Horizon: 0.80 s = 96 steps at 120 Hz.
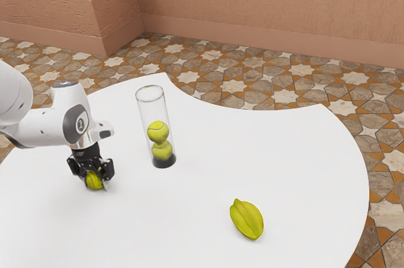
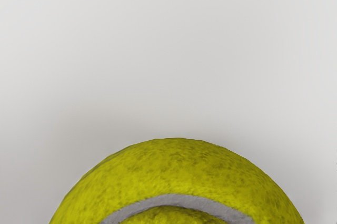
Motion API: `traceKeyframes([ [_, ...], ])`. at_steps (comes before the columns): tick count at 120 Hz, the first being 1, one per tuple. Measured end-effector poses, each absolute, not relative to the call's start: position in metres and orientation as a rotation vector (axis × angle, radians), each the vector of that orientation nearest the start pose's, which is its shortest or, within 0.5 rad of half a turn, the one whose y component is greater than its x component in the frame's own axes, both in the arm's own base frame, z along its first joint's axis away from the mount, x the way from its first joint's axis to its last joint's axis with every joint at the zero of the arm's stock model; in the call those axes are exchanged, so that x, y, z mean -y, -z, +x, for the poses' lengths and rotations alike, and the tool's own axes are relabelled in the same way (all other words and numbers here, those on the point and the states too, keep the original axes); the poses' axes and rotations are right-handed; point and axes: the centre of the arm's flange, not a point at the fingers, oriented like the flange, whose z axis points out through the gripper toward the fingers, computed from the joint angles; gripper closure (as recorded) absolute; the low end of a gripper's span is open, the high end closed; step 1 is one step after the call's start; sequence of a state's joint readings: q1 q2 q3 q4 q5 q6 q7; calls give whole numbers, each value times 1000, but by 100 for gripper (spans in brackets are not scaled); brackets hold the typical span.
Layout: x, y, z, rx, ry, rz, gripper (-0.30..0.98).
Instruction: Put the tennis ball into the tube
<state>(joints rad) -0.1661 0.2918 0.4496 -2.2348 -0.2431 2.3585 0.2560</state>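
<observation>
Mottled yellow-green and crossed by a curved grey seam, a tennis ball (image 2: 174,171) contrasts with the black gripper (image 1: 95,181), white arm (image 1: 41,127) and plain white tabletop (image 1: 183,230). The tube (image 1: 153,109) is clear with a black base, the fruit (image 1: 247,219) yellow-green, the floor (image 1: 252,79) star-patterned in cream, brown and orange.

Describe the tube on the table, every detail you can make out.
The tube is a tall, clear cylinder, glass or plastic by its look, with a round, apparently open rim and a dark base. It stands upright on the white table. Inside, an upper ball rests on a lower ball, leaving the top part empty. The gripper is apart from it, toward the exterior view's left.
</observation>
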Motion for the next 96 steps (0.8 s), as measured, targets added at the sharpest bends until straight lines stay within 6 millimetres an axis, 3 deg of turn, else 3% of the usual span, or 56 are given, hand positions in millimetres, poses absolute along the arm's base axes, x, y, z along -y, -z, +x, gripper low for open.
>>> traceKeyframes([
  [11,-145,-249,514,313,-154,-3188,32],
  [21,-140,-272,522,290,-81,-3196,36],
  [34,-129,-333,551,219,88,-3199,41],
  [54,-127,-471,615,133,298,-3159,50],
  [66,-116,-528,641,83,307,-3138,55],
  [75,-103,-546,651,46,268,-3139,57],
  [84,-83,-549,660,0,214,-3139,60],
  [96,-61,-535,669,-48,119,-3147,61],
])
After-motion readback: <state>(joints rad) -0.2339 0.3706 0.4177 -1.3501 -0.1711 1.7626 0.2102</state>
